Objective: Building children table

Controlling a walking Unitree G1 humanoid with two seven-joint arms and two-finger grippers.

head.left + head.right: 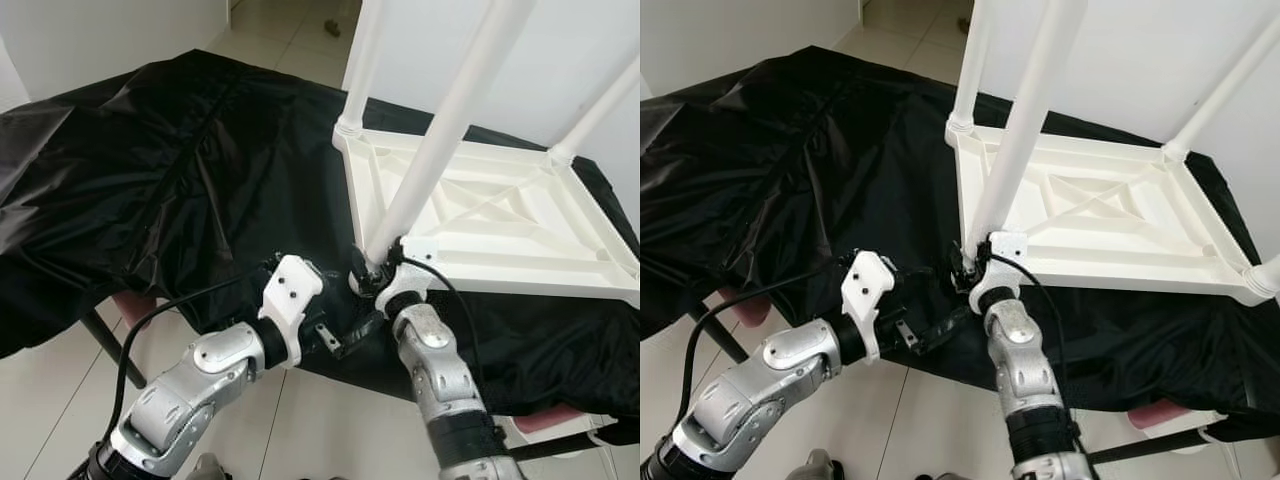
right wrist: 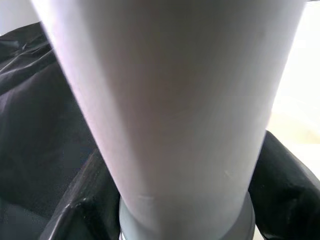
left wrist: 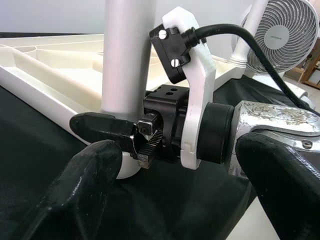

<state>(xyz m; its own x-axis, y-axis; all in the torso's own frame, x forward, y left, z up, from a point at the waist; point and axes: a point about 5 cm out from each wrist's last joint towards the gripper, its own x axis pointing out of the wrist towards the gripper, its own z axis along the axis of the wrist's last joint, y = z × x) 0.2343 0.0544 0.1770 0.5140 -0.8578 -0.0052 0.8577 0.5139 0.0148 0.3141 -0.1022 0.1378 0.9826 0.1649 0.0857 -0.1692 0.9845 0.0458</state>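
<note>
A white plastic children's table (image 1: 500, 225) lies upside down on a counter (image 1: 150, 180) draped in black cloth, toward its right end, with its ribbed underside facing up. Round white legs stand up from its corners; the nearest leg (image 1: 440, 140) rises from the corner closest to the robot, at the front edge of the counter.

The right gripper (image 1: 368, 275) is at the foot of that nearest leg, right where the leg meets its socket. Its fingers (image 3: 100, 125) are closed around the base of the leg, one black finger pressed flat against the white tube in the left wrist view. From the right wrist camera the leg (image 2: 170, 110) looms very close, with the black fingers on both sides of it.

The left gripper (image 1: 335, 325) sits just beside the right one, low over the front edge of the black cloth, pointing toward the same corner. Its two fingers (image 3: 75, 190) are spread wide apart with nothing between them, and they touch neither the leg nor the other gripper.

A white pedestal fan (image 3: 285, 37) stands beyond the table.
</note>
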